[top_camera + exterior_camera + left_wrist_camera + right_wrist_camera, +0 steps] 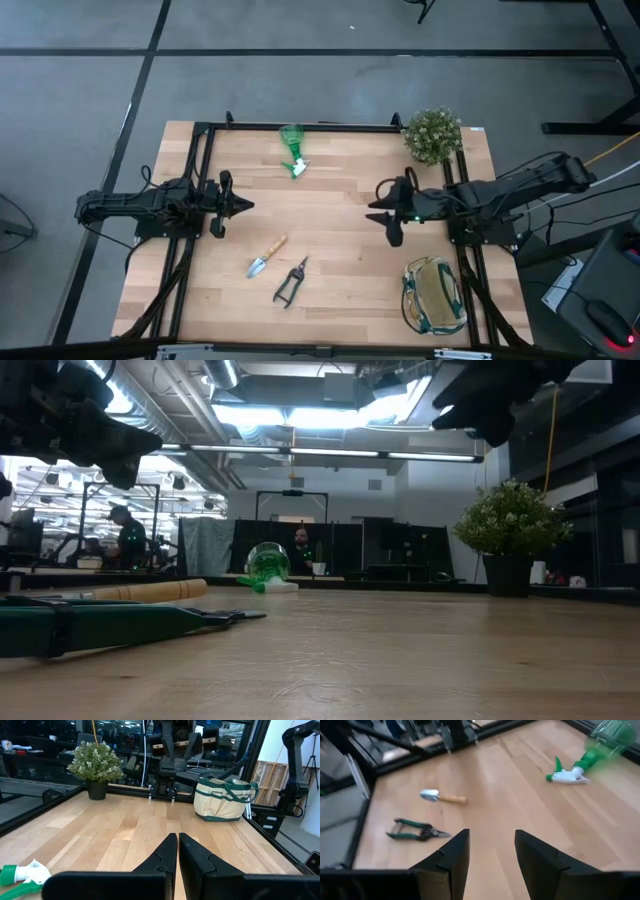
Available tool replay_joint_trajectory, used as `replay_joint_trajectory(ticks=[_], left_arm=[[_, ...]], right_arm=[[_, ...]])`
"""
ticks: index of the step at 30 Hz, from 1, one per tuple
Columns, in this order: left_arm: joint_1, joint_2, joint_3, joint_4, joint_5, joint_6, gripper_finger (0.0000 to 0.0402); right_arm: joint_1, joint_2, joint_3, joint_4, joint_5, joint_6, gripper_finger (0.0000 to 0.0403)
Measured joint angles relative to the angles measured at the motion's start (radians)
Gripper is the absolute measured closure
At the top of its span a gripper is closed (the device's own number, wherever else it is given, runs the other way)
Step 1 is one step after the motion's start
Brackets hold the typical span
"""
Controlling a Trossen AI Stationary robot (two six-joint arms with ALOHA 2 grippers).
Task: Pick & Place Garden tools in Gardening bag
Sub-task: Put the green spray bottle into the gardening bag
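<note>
While both arms are hovering over the bench (330,235) in the high view, the left pincer (244,205) is sitting pressed shut and empty at centre left, and the right pincer (378,208) is standing parted and empty at centre right. The trowel (267,256) and shears (291,281) are lying below centre, long axes slanting toward the upper right, seemingly nearer the left pincer; the spray bottle (293,150) is resting at top centre, the gardening bag (434,295) at lower right, under the right arm. In the low view, the shears (110,625) are filling the left foreground. In the left wrist view, the bag (222,799) is showing upper right. In the right wrist view, the trowel (442,796) is lying beyond the parted fingers (451,857)
</note>
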Motion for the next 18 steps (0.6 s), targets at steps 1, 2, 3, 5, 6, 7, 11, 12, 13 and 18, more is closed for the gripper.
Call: replay_joint_trajectory(ticks=[1,2,3,5,6,7,11,12,13,18], left_arm=[[0.0,0.0,0.0,0.0,0.0,0.0,0.0389],[0.0,0.0,0.0,0.0,0.0,0.0,0.0389],[0.0,0.0,0.0,0.0,0.0,0.0,0.0389],[0.0,0.0,0.0,0.0,0.0,0.0,0.039],[0.0,0.0,0.0,0.0,0.0,0.0,0.0391],[0.0,0.0,0.0,0.0,0.0,0.0,0.0391],[0.0,0.0,0.0,0.0,0.0,0.0,0.039],[0.0,0.0,0.0,0.0,0.0,0.0,0.0389],[0.0,0.0,0.0,0.0,0.0,0.0,0.0389],[0.0,0.0,0.0,0.0,0.0,0.0,0.0391]], right_arm=[[-0.001,0.008,0.0,-0.001,-0.002,-0.013,0.0242],[-0.002,0.016,0.0,-0.001,-0.006,-0.023,0.0242],[-0.002,0.023,0.0,0.0,-0.01,-0.027,0.0242],[-0.002,0.028,0.0,-0.003,-0.036,-0.031,0.0242],[-0.002,0.028,0.0,-0.001,-0.052,-0.031,0.0242],[-0.002,0.028,0.0,0.0,-0.066,-0.031,0.0242],[0.002,0.028,0.0,-0.001,-0.072,-0.001,0.0245],[0.002,0.028,0.0,-0.002,-0.072,0.002,0.0246],[0.002,0.028,0.0,-0.003,-0.072,0.001,0.0247],[-0.003,0.028,0.0,-0.008,-0.071,-0.086,0.0247]])
